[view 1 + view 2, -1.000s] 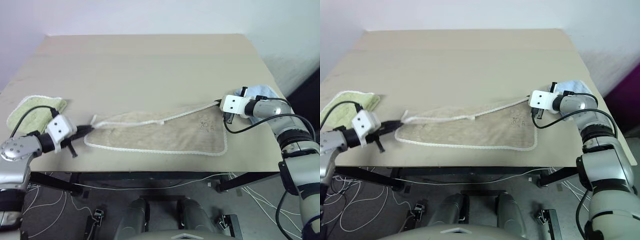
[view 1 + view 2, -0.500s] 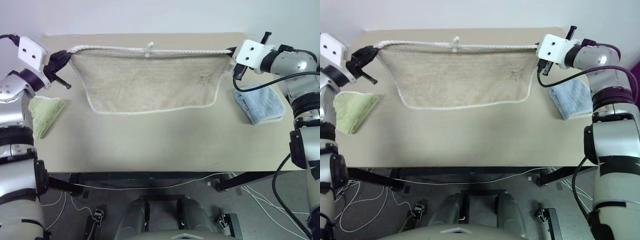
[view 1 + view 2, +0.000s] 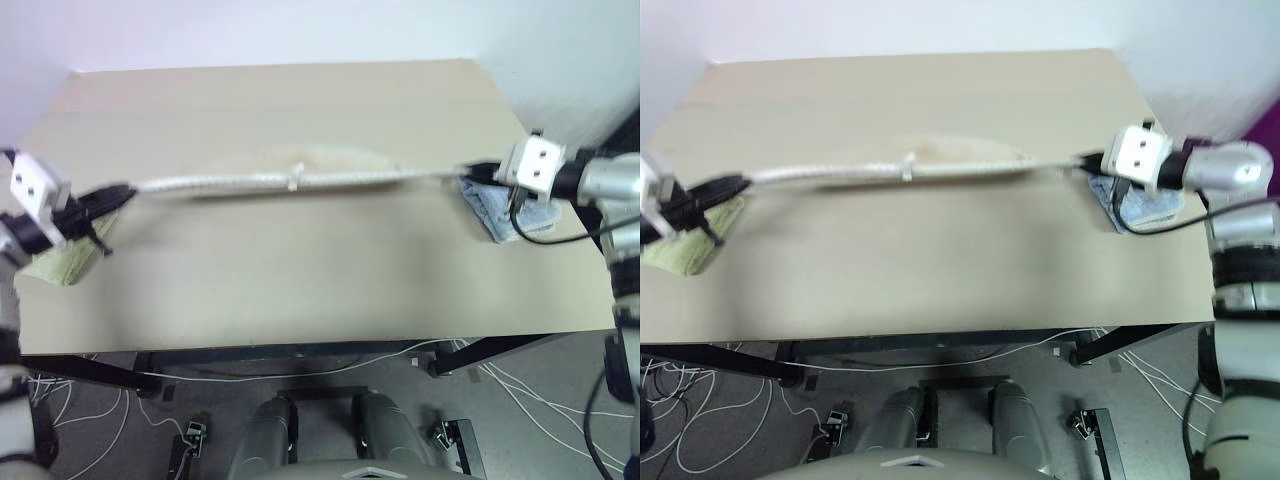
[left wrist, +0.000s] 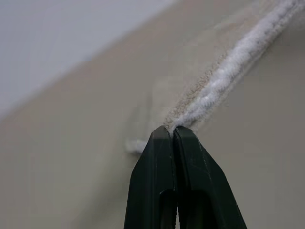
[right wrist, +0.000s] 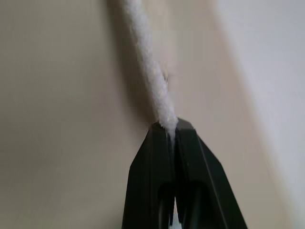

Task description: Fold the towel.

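Beige terry towel stretched tight between both grippers, held up over the tan table, long axis running side to side across the robot's front. Seen nearly edge-on from the head views, so it reads as a thin band: fuzzy white stitched border along the near edge, small white loop about mid-length, a sliver of beige pile bulging behind it. Left gripper has its two black fingers pressed together on the towel's left corner; wrist view shows the white corded edge coming straight out of the fingertips. Right gripper likewise pinched tight on the right corner, border emerging from its fingertips. Small folded light green towel lies on the table by the left gripper, light blue folded towel by the right one, both soft and flat
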Robot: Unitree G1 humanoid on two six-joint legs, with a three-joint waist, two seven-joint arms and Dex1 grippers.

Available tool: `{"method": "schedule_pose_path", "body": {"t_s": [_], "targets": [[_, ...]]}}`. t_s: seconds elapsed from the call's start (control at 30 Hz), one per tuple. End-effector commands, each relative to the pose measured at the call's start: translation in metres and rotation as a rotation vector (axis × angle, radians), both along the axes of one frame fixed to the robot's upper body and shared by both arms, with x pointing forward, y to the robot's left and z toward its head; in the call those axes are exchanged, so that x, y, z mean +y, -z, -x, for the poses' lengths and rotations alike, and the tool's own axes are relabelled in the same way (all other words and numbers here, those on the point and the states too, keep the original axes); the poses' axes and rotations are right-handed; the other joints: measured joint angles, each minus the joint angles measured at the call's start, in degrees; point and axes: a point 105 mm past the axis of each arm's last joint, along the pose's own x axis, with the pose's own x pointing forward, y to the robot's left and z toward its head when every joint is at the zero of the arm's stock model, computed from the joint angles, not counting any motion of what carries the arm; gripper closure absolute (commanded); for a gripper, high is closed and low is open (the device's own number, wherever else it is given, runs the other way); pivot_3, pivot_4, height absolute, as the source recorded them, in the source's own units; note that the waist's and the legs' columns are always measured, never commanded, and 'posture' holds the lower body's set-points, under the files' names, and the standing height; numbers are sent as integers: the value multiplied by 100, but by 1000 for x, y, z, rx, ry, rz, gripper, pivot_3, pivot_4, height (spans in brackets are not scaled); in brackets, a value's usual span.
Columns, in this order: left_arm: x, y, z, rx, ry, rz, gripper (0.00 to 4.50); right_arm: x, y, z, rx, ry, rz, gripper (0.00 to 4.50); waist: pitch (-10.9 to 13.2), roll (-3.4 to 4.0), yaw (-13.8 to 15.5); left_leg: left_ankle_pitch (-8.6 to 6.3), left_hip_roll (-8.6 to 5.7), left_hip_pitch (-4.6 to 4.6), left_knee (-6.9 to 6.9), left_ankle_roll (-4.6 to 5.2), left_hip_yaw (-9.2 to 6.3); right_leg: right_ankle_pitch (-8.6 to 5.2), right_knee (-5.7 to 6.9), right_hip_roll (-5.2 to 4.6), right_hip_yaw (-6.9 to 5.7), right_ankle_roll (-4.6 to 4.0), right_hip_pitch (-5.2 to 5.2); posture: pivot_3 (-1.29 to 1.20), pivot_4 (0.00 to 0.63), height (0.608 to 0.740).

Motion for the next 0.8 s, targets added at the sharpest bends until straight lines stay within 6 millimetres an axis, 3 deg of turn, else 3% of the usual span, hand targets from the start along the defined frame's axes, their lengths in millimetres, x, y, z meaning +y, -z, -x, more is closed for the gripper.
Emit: {"method": "schedule_pose_path", "body": {"t_s": [0.03,0.3,0.5,0.63,0.8], "targets": [[1,-6,29,67,31,-17,4500,6,-7,30,60,-42,-27,4488,0,0,14,0,0,2,3,0,0,0,1,-1,0,0,2,0,150,740],[2,14,63,279,38,-8,4500,14,25,80,318,-68,-23,4488,0,-1,163,-3,-1,58,1,2,1,-1,-20,-6,-1,-2,58,0,150,740],[-2,20,71,340,56,-7,4500,13,32,94,399,-70,-8,4488,0,-2,182,-5,0,85,-5,4,-2,-1,-41,-10,-2,-3,96,0,150,740],[-5,25,63,337,50,-13,4500,13,28,85,365,-57,-9,4488,0,-1,181,-5,1,86,-7,4,-6,-1,-49,-12,-4,-3,102,0,150,740],[-4,30,37,286,9,-51,4500,10,19,52,278,-15,-2,4488,-1,-1,180,-5,1,92,-11,4,-7,-1,-56,-12,-8,-3,109,0,150,740]]}}
